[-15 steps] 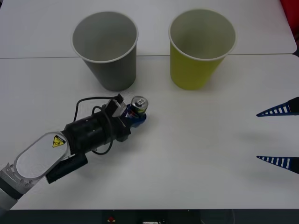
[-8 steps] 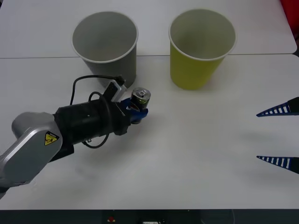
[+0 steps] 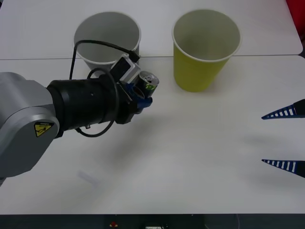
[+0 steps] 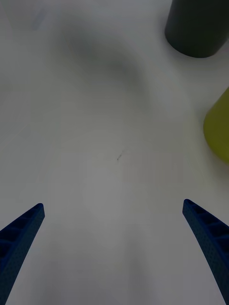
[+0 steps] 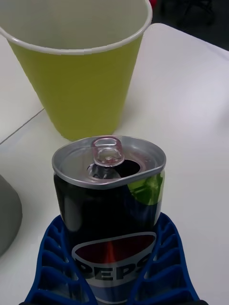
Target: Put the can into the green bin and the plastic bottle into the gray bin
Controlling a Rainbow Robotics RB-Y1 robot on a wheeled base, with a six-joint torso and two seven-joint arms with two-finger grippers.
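1. Left gripper [image 3: 142, 95]: blue ribbed fingers [image 5: 57, 257] closed round the lower body of the can [image 3: 147, 84], one on each side, pressed against its wall. In the left wrist view the fingers curve up round the can's [image 5: 112, 209] base like a cradle.
2. Can: dark body with a green patch and a "PEPSI" logo, silver top, pull tab [image 5: 107, 148] raised, mouth open. It stands above the fingers, roughly upright in the wrist view; in the front view it tilts toward the right. Held above the table [image 3: 190, 157], not touching it (a faint shadow lies on the surface below the arm).
3. Position of the held can: between the two bins, in front of them, nearer the gray bin [image 3: 102, 33]. The left arm's wrist and cable cover part of that bin's near wall.
4. Green bin [image 3: 202, 52]: upright, to the right of the can, apart from it. From the left wrist it stands directly beyond the can, white rim [image 5: 95, 45] visible.
5. Right gripper [image 3: 286, 139]: at the right edge of the table, well apart from the bins, fingers spread wide, nothing between them. Its own camera looks down on bare table, with the gray bin's [image 4: 196, 28] base and the green bin's [image 4: 218, 128] side at the edges.
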